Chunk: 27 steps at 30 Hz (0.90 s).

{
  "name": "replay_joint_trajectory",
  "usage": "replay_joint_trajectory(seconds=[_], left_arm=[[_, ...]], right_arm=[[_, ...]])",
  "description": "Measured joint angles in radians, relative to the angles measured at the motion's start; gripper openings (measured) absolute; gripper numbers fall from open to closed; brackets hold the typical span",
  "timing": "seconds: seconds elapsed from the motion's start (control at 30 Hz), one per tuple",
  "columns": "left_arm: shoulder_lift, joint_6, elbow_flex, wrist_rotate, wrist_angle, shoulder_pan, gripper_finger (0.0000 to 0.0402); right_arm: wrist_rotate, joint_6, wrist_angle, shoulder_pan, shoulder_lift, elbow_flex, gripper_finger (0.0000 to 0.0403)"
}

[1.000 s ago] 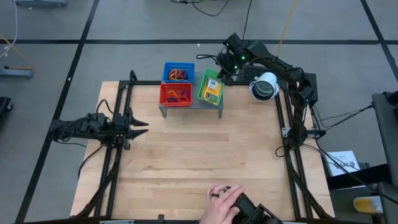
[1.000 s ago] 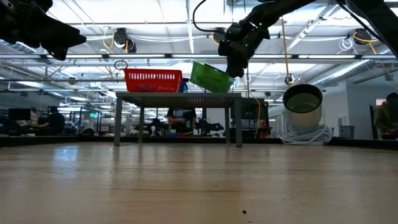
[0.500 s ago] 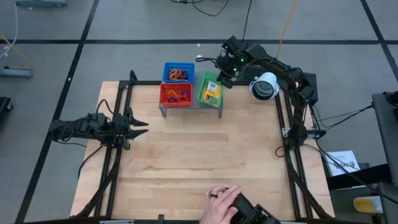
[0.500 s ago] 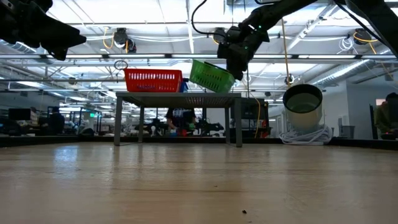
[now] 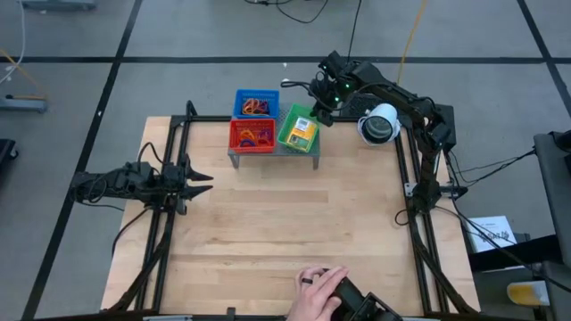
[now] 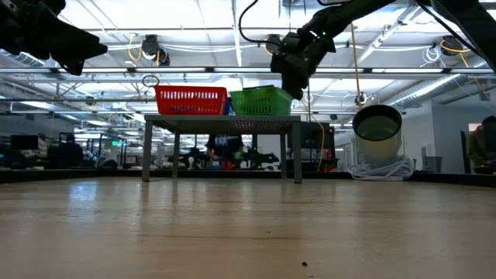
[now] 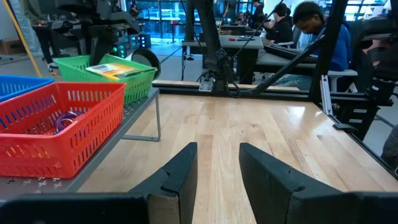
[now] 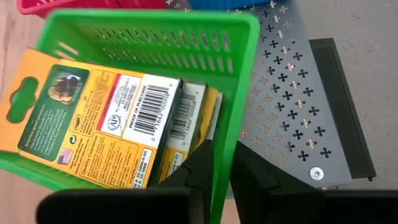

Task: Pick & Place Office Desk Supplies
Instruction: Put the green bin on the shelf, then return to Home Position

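**Green basket set level on the shelf**

Tilted a second ago, the green basket [image 6: 260, 101] is now seen level on the grey perforated shelf [image 6: 221, 119], beside the red basket [image 6: 191, 100]. Yellow-orange packets [image 8: 106, 124] are stacked flat inside the green basket, their barcode backs turned up. Red and orange rubber-band loops [image 5: 253, 136] are held in the red basket, and more loops lie in the blue basket [image 5: 256, 103] behind it.

The right gripper [image 8: 219, 163] is placed at the green basket's far wall, one finger inside and one outside. The rim is straddled, yet the fingers are seen slightly parted, and whether the wall is still pinched cannot be told.

The left gripper [image 7: 217, 165] is held above the table's left edge, well apart from the shelf, its fingers apart and nothing between them.

The shelf stands at the far edge of the wooden table [image 5: 285, 223]. A person's hand [image 5: 319, 287] is seen at the near edge.
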<state>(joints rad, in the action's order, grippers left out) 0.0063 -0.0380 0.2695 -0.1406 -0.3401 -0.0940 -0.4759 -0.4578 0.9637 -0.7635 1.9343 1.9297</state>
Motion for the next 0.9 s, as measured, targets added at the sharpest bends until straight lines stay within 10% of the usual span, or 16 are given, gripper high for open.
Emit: replay_joint_trajectory(seconds=[0.9], left_arm=[[0.000, 0.000, 0.000, 0.000, 0.000, 0.000, 0.0129]], right_arm=[[0.002, 0.210, -0.271, 0.006, -0.036, 0.000, 0.0107]])
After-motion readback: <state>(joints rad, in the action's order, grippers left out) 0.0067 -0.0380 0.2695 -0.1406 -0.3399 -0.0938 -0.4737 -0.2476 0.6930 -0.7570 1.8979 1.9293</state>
